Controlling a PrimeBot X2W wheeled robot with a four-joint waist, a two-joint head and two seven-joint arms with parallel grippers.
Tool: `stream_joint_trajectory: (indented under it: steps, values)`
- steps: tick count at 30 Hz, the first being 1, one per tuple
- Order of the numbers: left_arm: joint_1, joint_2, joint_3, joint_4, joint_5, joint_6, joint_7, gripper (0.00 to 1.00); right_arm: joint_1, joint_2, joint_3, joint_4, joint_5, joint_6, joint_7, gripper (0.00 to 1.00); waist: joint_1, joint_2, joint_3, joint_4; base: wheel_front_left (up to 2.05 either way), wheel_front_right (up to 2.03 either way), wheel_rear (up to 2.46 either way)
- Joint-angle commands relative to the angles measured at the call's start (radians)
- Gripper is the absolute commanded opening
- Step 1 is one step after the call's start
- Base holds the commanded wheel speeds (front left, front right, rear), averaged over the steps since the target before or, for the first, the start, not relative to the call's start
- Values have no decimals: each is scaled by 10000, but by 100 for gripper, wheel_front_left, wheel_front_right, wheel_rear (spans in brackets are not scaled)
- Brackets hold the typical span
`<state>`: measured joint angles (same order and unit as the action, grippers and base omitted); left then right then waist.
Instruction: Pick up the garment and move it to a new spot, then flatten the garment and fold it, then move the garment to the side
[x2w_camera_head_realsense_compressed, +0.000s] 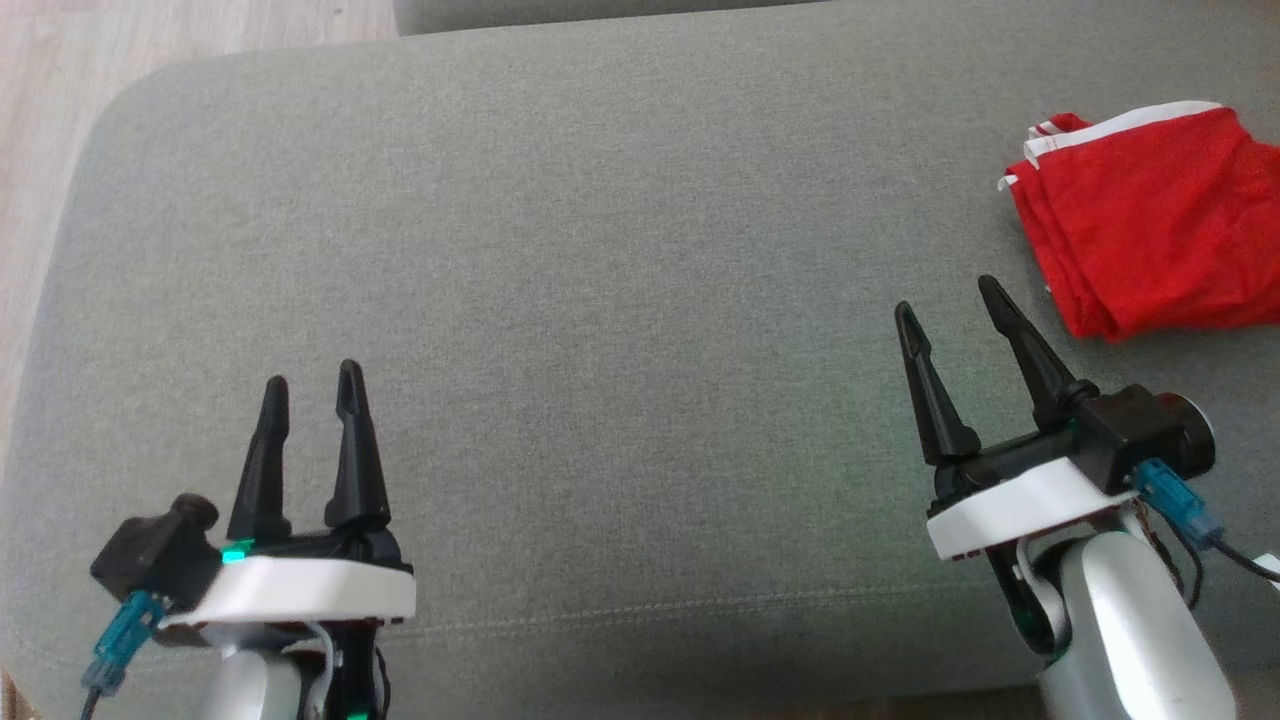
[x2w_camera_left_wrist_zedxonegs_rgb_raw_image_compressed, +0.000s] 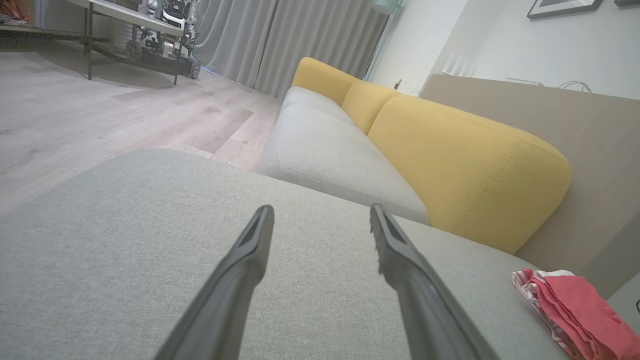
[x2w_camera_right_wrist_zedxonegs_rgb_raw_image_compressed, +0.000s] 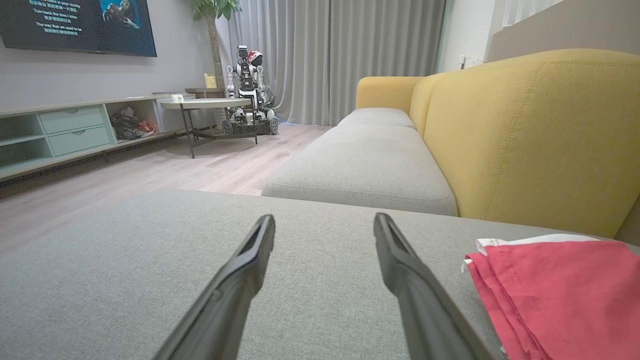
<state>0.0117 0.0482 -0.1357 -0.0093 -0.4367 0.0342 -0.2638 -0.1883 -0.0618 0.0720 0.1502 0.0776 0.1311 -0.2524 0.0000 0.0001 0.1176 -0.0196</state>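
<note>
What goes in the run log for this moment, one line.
garment: folded, right side of cushion | left claw: open, empty | right claw: open, empty, clear of garment

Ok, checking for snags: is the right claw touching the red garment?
Apart. Head view shows grey cushion between the right claw and the red garment.

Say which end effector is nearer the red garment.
Right. The right end effector sits close beside the red garment, not touching; the left end effector is far across the cushion.
</note>
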Motion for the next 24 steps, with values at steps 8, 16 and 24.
stream_joint_trajectory:
  steps: [8, 16, 24]
  values:
    - [-283, 20, 427, -200, -229, -181, 20, 100, -199, 116, 208, -403, -7, -4, -93, 100, 0, -1, 116, 39, 0, 0, 0]
    - [157, 27, 128, 723, -698, -212, 97, 0, 287, -31, 5, 536, 638, 0, 109, 0, 0, -1, 70, 46, 0, 0, 0]
    - [59, 86, 209, 862, -1502, -309, 284, 0, 302, -90, -35, 584, 1696, 0, 282, 0, 0, -1, -12, 56, 0, 0, 0]
